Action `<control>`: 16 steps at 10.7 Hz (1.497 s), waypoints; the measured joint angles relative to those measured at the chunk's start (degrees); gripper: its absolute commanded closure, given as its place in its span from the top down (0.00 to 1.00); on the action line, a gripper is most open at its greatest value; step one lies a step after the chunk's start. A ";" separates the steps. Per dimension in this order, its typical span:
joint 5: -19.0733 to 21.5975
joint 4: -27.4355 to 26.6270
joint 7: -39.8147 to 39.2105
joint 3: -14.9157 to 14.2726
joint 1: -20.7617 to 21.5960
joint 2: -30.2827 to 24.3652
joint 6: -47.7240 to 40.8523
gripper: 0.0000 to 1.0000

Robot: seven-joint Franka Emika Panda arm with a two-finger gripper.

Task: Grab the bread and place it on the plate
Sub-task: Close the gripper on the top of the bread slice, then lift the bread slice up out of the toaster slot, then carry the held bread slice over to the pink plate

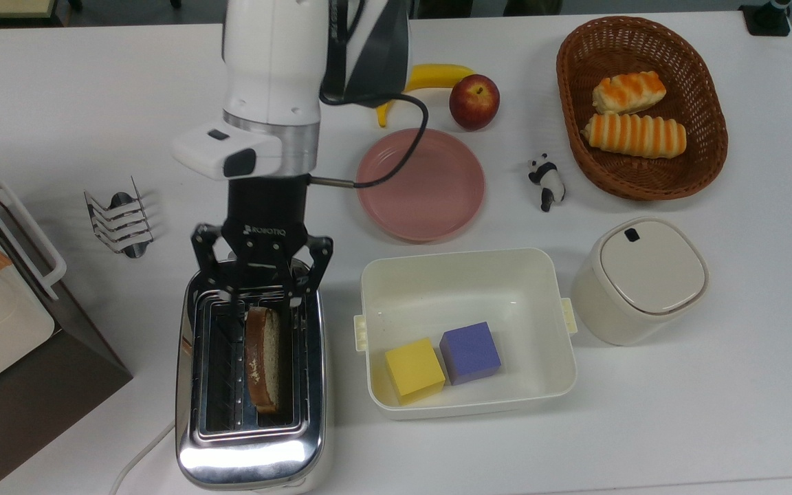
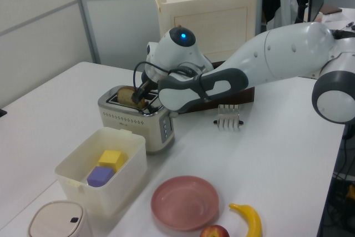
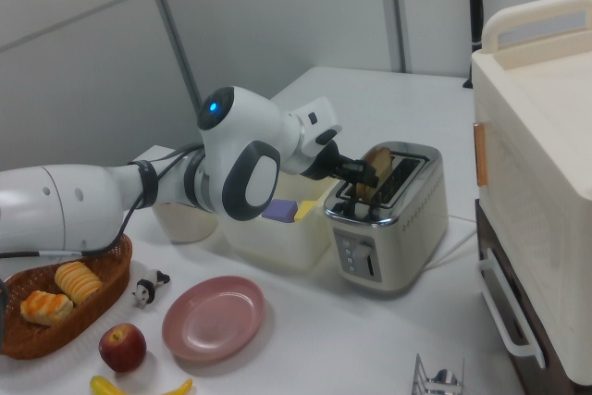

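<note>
Top view: gripper (image 1: 261,297) about half open, empty, apparently astride the bread (image 1: 262,357) in the toaster (image 1: 251,454); a fingertip could snag the slot

You have a big white bench (image 1: 712,412) under everything. A shiny silver metal toaster (image 1: 251,440) sits on it near the top view's bottom left. Just beside the toaster, on the top view's right, sits a cream rectangular plastic tub (image 1: 468,275). A round cream bin with a lid (image 1: 643,278) stands next to that tub. A round pink plate (image 1: 421,184) lies above the tub in the top view. A yellow banana (image 1: 430,74) and a red apple (image 1: 474,102) lie near the plate. A little black and white panda toy (image 1: 546,180) stands between the plate and a brown oval woven basket (image 1: 643,179). A small silver wire toast rack (image 1: 121,220) stands on the top view's left, near a brown and cream box with a handle (image 1: 4,330).
</note>
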 measured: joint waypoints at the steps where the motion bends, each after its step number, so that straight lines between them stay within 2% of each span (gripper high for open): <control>1: 0.00 0.05 0.00 0.02 0.14 0.68 1.01 0.00; 4: 0.00 1.13 0.00 0.02 0.06 1.09 1.74 0.00; 7: 0.94 4.99 2.18 0.01 -0.11 -0.01 1.79 0.00; 12: 1.44 6.29 4.27 0.05 0.90 -7.24 1.39 0.00; 14: 2.15 6.28 4.28 0.06 1.98 -10.68 -8.28 0.01; 16: 2.17 6.25 2.52 0.10 2.74 -13.50 -25.40 0.01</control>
